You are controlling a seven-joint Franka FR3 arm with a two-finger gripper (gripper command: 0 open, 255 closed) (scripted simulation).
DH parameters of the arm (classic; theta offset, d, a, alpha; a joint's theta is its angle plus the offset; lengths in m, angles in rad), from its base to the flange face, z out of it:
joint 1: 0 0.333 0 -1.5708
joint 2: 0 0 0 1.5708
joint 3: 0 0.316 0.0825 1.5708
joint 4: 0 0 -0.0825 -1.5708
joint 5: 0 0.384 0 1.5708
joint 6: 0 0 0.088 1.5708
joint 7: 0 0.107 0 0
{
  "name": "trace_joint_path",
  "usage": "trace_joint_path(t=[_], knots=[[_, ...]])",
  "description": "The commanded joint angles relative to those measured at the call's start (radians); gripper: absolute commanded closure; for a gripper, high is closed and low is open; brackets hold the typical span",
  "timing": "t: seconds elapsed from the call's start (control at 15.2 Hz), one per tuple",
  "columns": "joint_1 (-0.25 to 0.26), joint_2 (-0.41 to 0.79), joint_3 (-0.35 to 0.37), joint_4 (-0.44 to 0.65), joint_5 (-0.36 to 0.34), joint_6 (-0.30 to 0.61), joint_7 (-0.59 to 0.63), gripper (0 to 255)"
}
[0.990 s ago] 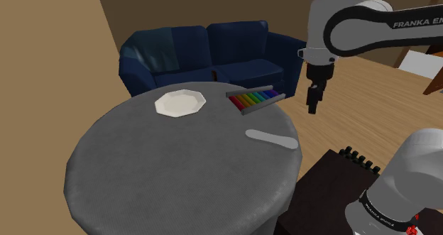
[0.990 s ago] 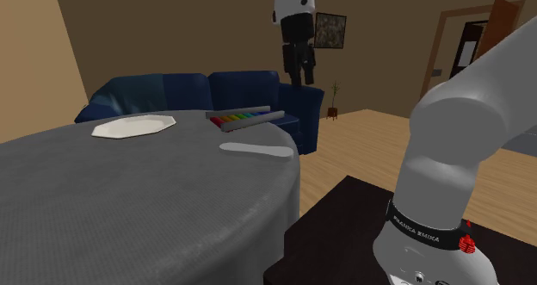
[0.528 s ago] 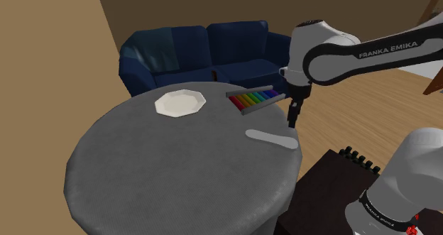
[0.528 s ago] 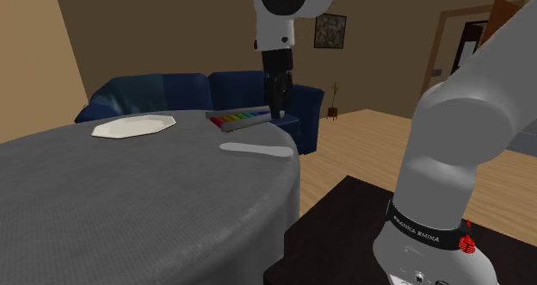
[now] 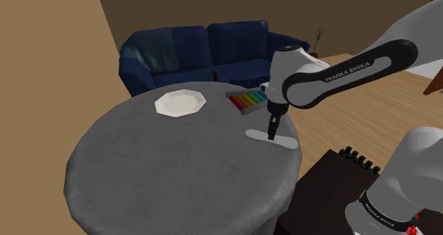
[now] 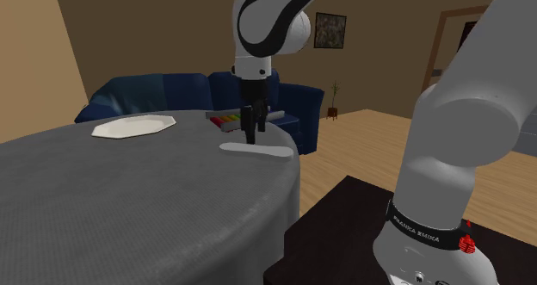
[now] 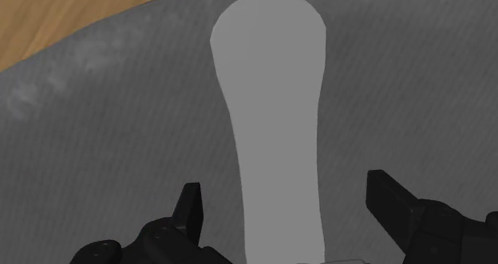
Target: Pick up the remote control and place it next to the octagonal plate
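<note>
The remote control point(image 5: 272, 138) point(image 6: 258, 151) point(image 7: 275, 135) is a plain pale grey, long, flat shape lying on the round grey table point(image 5: 163, 170) near its edge. My black gripper point(image 5: 271, 135) point(image 6: 251, 139) point(image 7: 287, 214) points straight down just above the remote's middle. In the wrist view both fingers stand wide apart, one on each long side of the remote, touching nothing. The white octagonal plate point(image 5: 180, 103) point(image 6: 134, 127) lies farther back on the table, well away from the gripper.
A rainbow-coloured xylophone toy point(image 5: 252, 100) point(image 6: 238, 119) lies on the table just behind the gripper. A dark blue sofa point(image 5: 202, 52) stands beyond the table. The black stand point(image 5: 334, 191) is beside the table edge, over a wooden floor point(image 5: 369, 120).
The arm has swung in from beyond the table's edge and come down over the remote. The fingers stayed open; the remote, plate and xylophone have not moved.
</note>
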State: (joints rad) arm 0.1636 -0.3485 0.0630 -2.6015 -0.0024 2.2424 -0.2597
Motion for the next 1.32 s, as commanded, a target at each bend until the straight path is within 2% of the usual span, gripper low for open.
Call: trace_joint_path(t=[0.0, 0.4, 0.86, 0.92, 1.25], knots=[[0.004, 0.023, 0.004, -0.015, 0.002, 0.044, 0.0, 0], [0.001, 0.08, 0.005, -0.048, -0.003, 0.134, 0.004, 0], [0.001, 0.08, 0.005, -0.048, -0.003, 0.134, 0.004, 0], [0.001, 0.08, 0.005, -0.048, -0.003, 0.134, 0.004, 255], [0.001, 0.08, 0.005, -0.048, -0.003, 0.134, 0.004, 255]])
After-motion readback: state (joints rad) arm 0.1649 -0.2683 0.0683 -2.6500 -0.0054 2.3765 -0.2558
